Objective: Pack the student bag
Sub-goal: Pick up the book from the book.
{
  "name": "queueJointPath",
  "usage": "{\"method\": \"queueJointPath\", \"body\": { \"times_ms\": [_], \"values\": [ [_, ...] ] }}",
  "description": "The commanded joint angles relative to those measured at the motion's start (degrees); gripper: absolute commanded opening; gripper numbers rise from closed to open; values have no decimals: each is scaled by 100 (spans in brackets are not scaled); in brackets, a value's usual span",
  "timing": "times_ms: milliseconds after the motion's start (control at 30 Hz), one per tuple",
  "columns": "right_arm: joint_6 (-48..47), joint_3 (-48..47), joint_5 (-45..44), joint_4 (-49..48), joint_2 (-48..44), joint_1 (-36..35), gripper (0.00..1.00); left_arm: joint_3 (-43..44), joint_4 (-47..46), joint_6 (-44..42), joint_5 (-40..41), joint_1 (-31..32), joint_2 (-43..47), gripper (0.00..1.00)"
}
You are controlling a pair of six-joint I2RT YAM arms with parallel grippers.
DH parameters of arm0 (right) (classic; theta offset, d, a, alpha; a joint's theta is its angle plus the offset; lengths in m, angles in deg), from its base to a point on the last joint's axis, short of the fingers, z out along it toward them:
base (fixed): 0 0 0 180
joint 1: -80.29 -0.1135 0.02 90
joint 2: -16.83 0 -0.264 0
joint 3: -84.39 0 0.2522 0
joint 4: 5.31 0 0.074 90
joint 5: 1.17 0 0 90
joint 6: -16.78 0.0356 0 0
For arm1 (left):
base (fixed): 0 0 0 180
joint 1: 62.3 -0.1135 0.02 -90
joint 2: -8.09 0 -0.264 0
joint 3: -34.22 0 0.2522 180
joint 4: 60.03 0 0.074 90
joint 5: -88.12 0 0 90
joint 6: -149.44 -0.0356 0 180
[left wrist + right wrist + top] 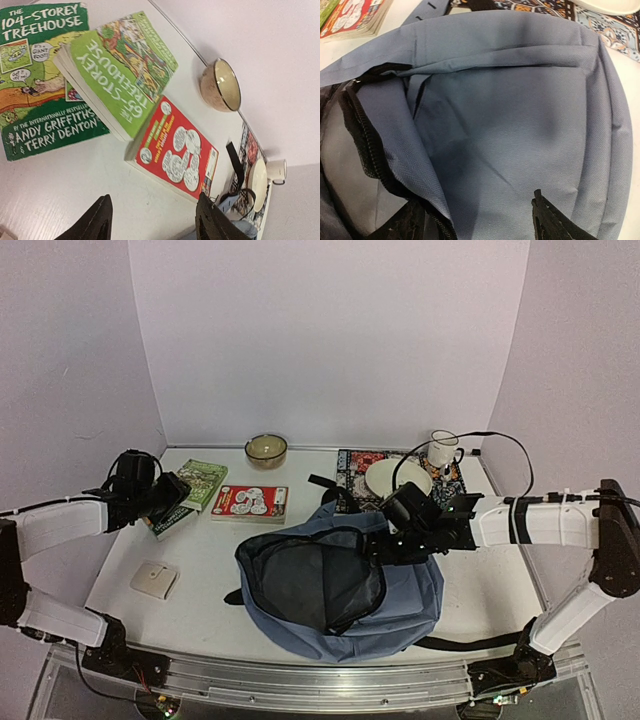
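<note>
Presently I count one student bag (410,590), unzipped, centre-right on the table (205,552); three books (122,75), one bowl (266,449), one plate (385,478), one mug (442,450). Left gripper (155,220) and right gripper (480,220) both stand open, empty.

The student bag (510,125) lies unzipped near a red book (355,17).

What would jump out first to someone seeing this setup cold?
The big blue-grey student bag lies front and centre, its main compartment unzipped and gaping, with the right pincer open over its fabric. Further left, three bright paperbacks lie on the table, with the left pincer open just short of them.
</note>
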Motion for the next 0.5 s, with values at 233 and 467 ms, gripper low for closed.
{"method": "queueJointPath", "body": {
  "times_ms": [233, 467],
  "values": [
    [-270, -118, 392, -157, -179, 26, 75, 496, -1289, 435, -857, -1264, -1506, 66],
    [-249, -79, 406, -190, -87, 24, 75, 777, -1508, 366, -1055, -1723, -2156, 67]
  ]
}}
